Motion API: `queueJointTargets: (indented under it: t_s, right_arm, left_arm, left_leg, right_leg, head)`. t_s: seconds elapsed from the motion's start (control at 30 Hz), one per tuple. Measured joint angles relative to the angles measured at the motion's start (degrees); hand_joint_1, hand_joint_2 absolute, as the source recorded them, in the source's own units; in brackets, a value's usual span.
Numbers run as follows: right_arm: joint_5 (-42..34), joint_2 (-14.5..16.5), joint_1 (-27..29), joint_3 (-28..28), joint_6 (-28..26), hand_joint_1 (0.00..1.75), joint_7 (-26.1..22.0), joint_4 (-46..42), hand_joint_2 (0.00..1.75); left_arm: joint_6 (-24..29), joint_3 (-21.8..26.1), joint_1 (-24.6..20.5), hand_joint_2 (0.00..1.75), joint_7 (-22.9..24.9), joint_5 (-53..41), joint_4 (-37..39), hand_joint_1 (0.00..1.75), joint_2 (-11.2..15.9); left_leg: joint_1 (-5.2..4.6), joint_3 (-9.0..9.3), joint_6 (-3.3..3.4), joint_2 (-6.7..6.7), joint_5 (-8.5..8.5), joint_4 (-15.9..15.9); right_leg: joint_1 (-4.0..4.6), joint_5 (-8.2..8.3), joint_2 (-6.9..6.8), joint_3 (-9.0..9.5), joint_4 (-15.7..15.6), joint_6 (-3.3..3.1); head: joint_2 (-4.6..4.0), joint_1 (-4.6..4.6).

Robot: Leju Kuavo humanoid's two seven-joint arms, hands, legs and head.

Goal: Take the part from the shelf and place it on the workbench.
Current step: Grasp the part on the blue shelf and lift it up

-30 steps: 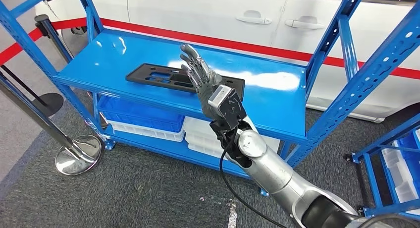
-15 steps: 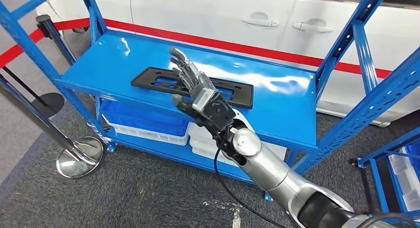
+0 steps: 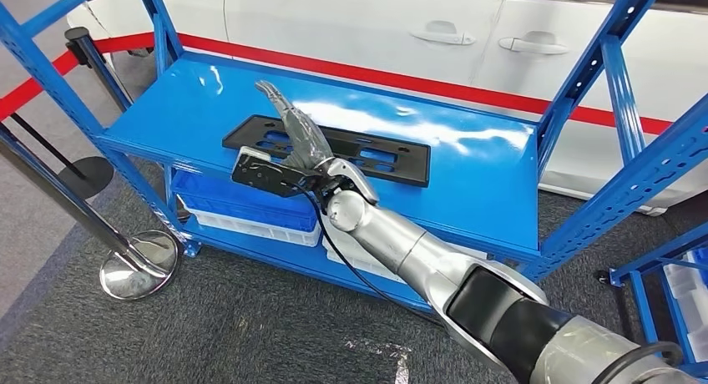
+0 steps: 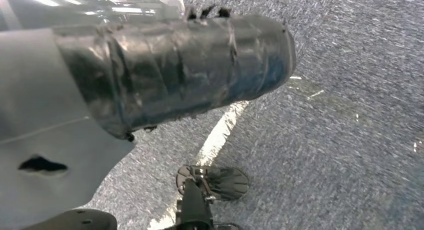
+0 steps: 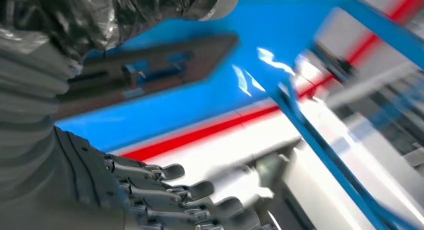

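Note:
A flat black plastic part point(image 3: 380, 156) with several cut-outs lies on the top shelf board point(image 3: 476, 163) of the blue rack. My right hand point(image 3: 296, 133) hovers over the part's left half, turned on its side, fingers stretched out and apart, holding nothing. The right wrist view shows the same part point(image 5: 150, 70) blurred beyond my spread fingers point(image 5: 200, 190), with a gap between them. My left hand point(image 4: 165, 70), wrapped in dark tape, hangs above the grey carpet in the left wrist view; its fingers are hidden.
Blue uprights point(image 3: 618, 58) frame the rack on both sides. Blue and white bins point(image 3: 250, 204) sit on the lower shelf. A white car point(image 3: 434, 25) stands behind a red barrier belt. A stanchion base point(image 3: 138, 263) sits at left, and a second blue rack point(image 3: 668, 267) at right.
My right arm has swung left and down. The hand has rolled from upright onto its side, low over the part's left half. The camera has shifted slightly.

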Motion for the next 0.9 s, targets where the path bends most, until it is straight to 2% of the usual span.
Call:
queueJointTargets:
  t_s: [0.07,0.1,0.13,0.2,0.23,0.27,0.3,0.33,0.37,0.43,0.47,0.57,0.6,0.67,0.73,0.77,0.8,0.83,0.9]
  right_arm:
    - [0.4,0.7,-0.6,0.4,0.5,0.0,0.4,3.4,1.75]
    - [0.6,1.0,-1.0,0.6,0.7,0.0,0.5,4.9,1.75]
    - [0.9,1.2,-1.4,0.8,0.8,0.0,0.5,6.6,1.75]
    - [1.1,1.6,-2.0,1.1,1.3,0.0,0.6,9.7,1.75]
    - [1.0,1.7,-2.1,1.3,1.9,0.0,0.7,11.2,1.75]
    - [0.8,1.9,-2.1,1.5,2.6,0.0,0.7,12.6,1.75]
    - [0.6,1.9,-2.0,1.7,3.3,0.0,0.6,13.7,1.75]
    - [0.3,2.1,-2.0,1.8,3.9,0.0,0.5,14.9,1.75]
    - [0.1,2.2,-2.1,1.9,4.3,0.0,0.4,15.8,1.75]
    - [-0.1,2.6,-2.6,2.0,4.8,0.0,0.2,17.2,1.75]
    - [0.0,2.8,-2.8,2.1,4.9,0.0,0.2,18.0,1.75]
    - [1.2,3.3,-3.0,2.5,4.7,0.0,1.1,20.2,1.75]
    - [1.9,3.4,-3.2,2.6,4.4,0.0,1.6,20.8,1.75]
    - [3.0,4.0,-3.7,3.0,3.8,0.0,2.4,22.0,1.75]
    - [3.7,4.4,-4.1,3.5,3.5,0.0,2.9,23.3,1.75]
    - [3.9,4.5,-4.2,3.7,3.3,0.0,3.1,24.0,1.75]
    - [4.2,4.5,-4.2,3.9,3.2,0.0,3.3,24.6,1.75]
    - [4.7,4.6,-4.3,4.0,2.8,0.0,3.6,25.2,1.75]
    - [6.2,4.9,-4.7,4.4,1.5,0.0,4.6,26.1,1.75]
  left_arm:
    - [0.0,-0.2,0.0,0.0,0.2,-0.1,0.0,0.0,-0.2]
    - [-0.1,-0.4,-0.2,0.0,0.3,-0.2,0.0,0.0,-0.3]
    - [-0.1,-0.5,-0.4,0.0,0.4,-0.3,0.0,0.0,-0.4]
    - [-0.1,-0.8,-0.7,0.0,0.6,-0.4,0.0,0.0,-0.5]
    - [-0.2,-0.9,-0.8,0.0,0.7,-0.5,0.0,0.0,-0.5]
    - [-0.2,-1.0,-0.9,0.0,0.7,-0.6,0.0,0.0,-0.5]
    - [-0.2,-1.0,-0.9,0.0,0.7,-0.6,0.0,0.0,-0.5]
    - [-0.2,-1.0,-0.9,0.0,0.8,-0.7,0.0,0.0,-0.6]
    - [-0.2,-1.0,-0.9,0.0,0.8,-0.8,0.0,0.0,-0.6]
    - [-0.2,-1.1,-1.1,0.0,1.0,-0.9,0.0,0.0,-0.7]
    - [-0.2,-1.1,-1.2,0.0,1.1,-1.0,0.0,0.0,-0.6]
    - [-0.4,-1.2,-1.5,0.0,1.5,-1.2,0.0,0.0,-0.6]
    - [-0.5,-1.3,-1.5,0.0,1.6,-1.3,0.0,0.0,-0.6]
    - [-0.6,-1.3,-1.6,0.0,1.7,-1.5,0.0,0.0,-0.6]
    - [-0.6,-1.3,-1.7,0.0,1.7,-1.7,0.0,0.0,-0.6]
    - [-0.6,-1.4,-1.7,0.0,1.8,-1.7,0.0,0.0,-0.6]
    - [-0.6,-1.5,-1.7,0.0,1.8,-1.8,0.0,0.0,-0.6]
    - [-0.6,-1.6,-1.7,0.0,1.8,-1.8,0.0,0.0,-0.6]
    - [-0.5,-2.0,-1.8,0.0,1.8,-2.1,0.0,0.0,-0.6]
  left_leg:
    - [0.29,0.34,0.66,-0.02,0.68,-0.2]
    - [0.44,0.48,0.94,-0.01,0.8,-0.4]
    - [0.59,0.61,1.2,-0.01,0.88,-0.6]
    - [0.58,0.66,1.5,-0.03,0.8,-0.5]
    - [0.58,0.67,1.59,-0.04,0.72,-0.5]
    - [0.58,0.7,1.64,-0.07,0.61,-0.4]
    - [0.59,0.72,1.64,-0.11,0.47,-0.2]
    - [0.61,0.75,1.54,-0.15,0.3,0.0]
    - [0.62,0.76,1.34,-0.18,0.07,0.2]
    - [0.43,0.62,0.76,-0.19,-0.37,0.8]
    - [0.32,0.56,0.49,-0.17,-0.49,0.9]
    - [0.4,0.58,-0.25,-0.1,-0.62,0.9]
    - [0.49,0.31,-0.52,-0.05,-1.16,1.5]
    - [0.6,-1.79,-1.03,0.07,-3.75,6.1]
    - [0.62,-5.4,-1.3,0.1,-6.82,13.5]
    - [0.6,-6.74,-1.29,0.09,-7.39,16.1]
    - [0.56,-7.18,-1.17,0.09,-6.96,16.7]
    - [0.5,-6.47,-0.9,0.09,-5.55,15.0]
    - [0.17,-2.65,0.06,0.09,-1.93,7.3]
  right_leg:
    - [0.03,-0.58,0.05,-0.14,0.4,0.59]
    - [0.0,-1.48,0.1,-0.74,1.8,0.84]
    - [-0.06,-2.94,0.16,-1.98,4.3,1.08]
    - [-0.2,-6.34,0.22,-5.78,12.1,1.38]
    - [-0.26,-7.26,0.22,-7.59,15.4,1.47]
    - [-0.32,-7.17,0.21,-8.63,17.0,1.51]
    - [-0.39,-6.05,0.2,-8.67,16.4,1.5]
    - [-0.46,-4.09,0.19,-7.65,13.6,1.43]
    - [-0.51,-1.96,0.18,-5.97,9.6,1.3]
    - [-0.38,0.44,0.2,-2.95,3.0,1.03]
    - [-0.29,0.63,0.25,-2.28,1.7,0.89]
    - [-0.16,0.6,0.38,-2.03,1.4,0.25]
    - [-0.24,0.67,0.39,-1.94,1.3,-0.09]
    - [-0.44,0.78,0.4,-1.79,1.0,-0.69]
    - [-0.27,0.74,0.43,-1.77,1.0,-1.01]
    - [-0.14,0.7,0.43,-1.75,1.0,-1.07]
    - [0.0,0.65,0.44,-1.73,1.1,-1.13]
    - [0.14,0.61,0.47,-1.67,1.1,-1.18]
    - [0.35,0.54,0.58,-1.5,1.1,-1.17]
  head:
    - [-0.01,0.04]
    - [0.0,0.1]
    - [-0.01,0.16]
    - [0.0,0.27]
    - [0.0,0.28]
    - [0.0,0.28]
    - [0.0,0.28]
    - [0.0,0.28]
    - [0.0,0.29]
    - [0.0,0.28]
    - [0.0,0.26]
    - [0.0,0.26]
    - [0.0,0.22]
    - [0.0,0.08]
    - [0.0,-0.01]
    - [0.0,-0.01]
    - [0.0,-0.01]
    - [0.0,-0.01]
    - [0.0,0.02]
